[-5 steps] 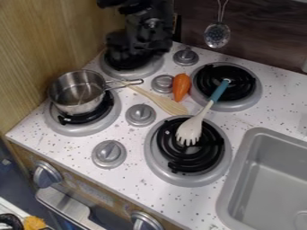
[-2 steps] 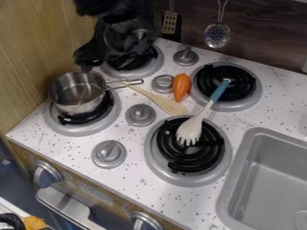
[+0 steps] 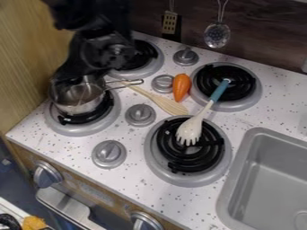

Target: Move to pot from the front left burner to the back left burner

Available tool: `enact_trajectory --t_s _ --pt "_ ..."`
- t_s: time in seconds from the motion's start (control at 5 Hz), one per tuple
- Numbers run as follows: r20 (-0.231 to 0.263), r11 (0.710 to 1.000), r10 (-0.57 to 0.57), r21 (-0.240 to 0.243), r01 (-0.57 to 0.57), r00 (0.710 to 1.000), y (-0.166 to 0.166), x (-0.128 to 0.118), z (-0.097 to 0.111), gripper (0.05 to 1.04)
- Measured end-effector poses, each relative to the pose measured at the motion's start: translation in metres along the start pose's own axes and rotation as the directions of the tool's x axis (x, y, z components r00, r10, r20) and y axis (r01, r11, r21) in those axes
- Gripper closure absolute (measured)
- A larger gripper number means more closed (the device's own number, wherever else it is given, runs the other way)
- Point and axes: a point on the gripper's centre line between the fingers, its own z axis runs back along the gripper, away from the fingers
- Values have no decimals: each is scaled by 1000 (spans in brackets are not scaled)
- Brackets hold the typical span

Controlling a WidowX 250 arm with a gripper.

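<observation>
The black gripper (image 3: 81, 78) hangs at the upper left, over the back part of the pot, hiding the pot's far rim; whether it touches the pot I cannot tell. The silver pot (image 3: 78, 101) sits upright on the front left burner (image 3: 90, 127), its handle pointing right across the counter. Behind it, the back left burner (image 3: 144, 67) is partly covered by the arm and holds no pot.
An orange carrot (image 3: 181, 87) and a wooden spatula (image 3: 165, 102) lie between the burners. A fork-ended utensil with a blue handle (image 3: 190, 128) lies across the right burners. The grey sink (image 3: 264, 179) is at right, the wooden wall (image 3: 30, 54) at left.
The gripper has moved to the left, from above the back left burner to over the pot. The pot has stayed where it was.
</observation>
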Motion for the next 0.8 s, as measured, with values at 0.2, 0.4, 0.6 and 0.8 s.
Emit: enact_trajectory --t_s 0.2,0.4,0.6,0.8 --pt "-31 999 43 2 -43 999 9 -4 -6 83" --pt "-60 995 103 -6 -104 993 16 -1 -16 83" --pt "-93 993 117 -22 -120 989 20 -6 -27 83" --pt "-133 990 134 -25 -138 982 24 -11 -41 83"
